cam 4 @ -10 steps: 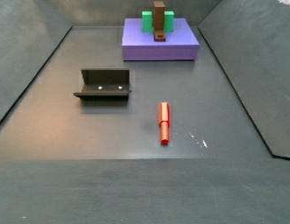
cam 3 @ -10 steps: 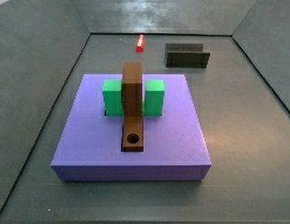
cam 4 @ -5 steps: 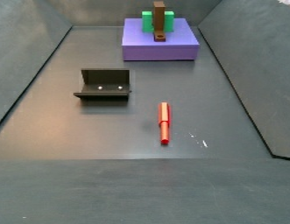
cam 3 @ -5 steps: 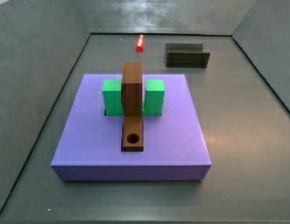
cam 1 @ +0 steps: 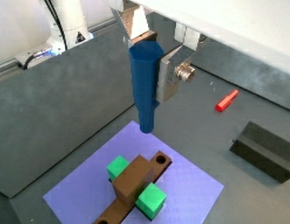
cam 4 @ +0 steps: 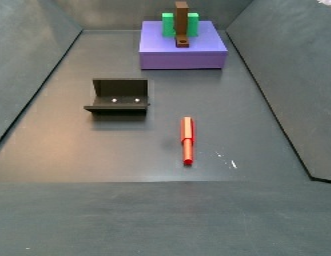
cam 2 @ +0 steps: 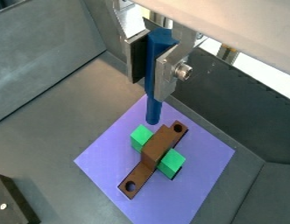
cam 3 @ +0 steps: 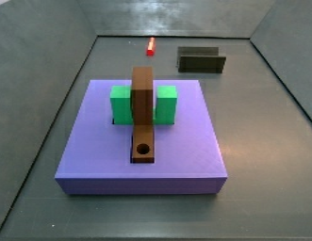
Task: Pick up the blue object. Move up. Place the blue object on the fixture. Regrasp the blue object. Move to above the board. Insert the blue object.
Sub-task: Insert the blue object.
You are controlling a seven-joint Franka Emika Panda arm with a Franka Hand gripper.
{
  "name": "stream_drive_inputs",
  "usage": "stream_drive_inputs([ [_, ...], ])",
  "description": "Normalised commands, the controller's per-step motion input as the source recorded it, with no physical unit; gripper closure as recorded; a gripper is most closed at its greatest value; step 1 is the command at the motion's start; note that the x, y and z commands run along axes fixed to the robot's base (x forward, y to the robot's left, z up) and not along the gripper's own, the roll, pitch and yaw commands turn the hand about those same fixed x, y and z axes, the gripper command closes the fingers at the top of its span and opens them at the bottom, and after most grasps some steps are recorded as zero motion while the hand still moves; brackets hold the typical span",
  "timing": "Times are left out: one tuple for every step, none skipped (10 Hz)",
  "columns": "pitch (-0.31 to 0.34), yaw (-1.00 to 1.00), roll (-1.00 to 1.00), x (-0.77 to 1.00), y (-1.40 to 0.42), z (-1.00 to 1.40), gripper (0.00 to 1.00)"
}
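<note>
jaws [cam 1: 157,66] clamping blue object [cam 1: 145,83], above board [cam 2: 203,159]

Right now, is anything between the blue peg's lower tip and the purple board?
Yes: in both wrist views the blue peg, held in the end effector, hangs over the brown bracket on the purple board.

dark grey floor [cam 4: 74,130], lavender board [cam 4: 183,53], dark fixture [cam 4: 120,97], red peg [cam 4: 188,139], hand [cam 1: 145,57] above board
</note>
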Motion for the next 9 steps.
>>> stream_drive_inputs([
  [0.0,0.0,-0.12,0.1,-0.15,-0.3,1.0],
  [0.0,0.0,-0.16,0.07,-0.13,-0.35,1.0],
  [0.0,0.0,-0.21,0.0,-0.14,-0.37,1.0],
  [0.0,0.0,-0.22,0.0,-0.23,-0.32,1.0],
  [0.0,0.02,-0.21,0.02,-0.27,-0.25,1.0],
  [0.0,0.06,-0.16,0.0,-0.23,-0.19,1.0],
  [0.0,0.04,-0.17,0.0,-0.2,-0.17,1.0],
  [0.0,0.04,-0.16,0.0,-0.31,-0.09,1.0],
  [-0.011,0.0,-0.19,0.0,-0.41,-0.22,1.0],
])
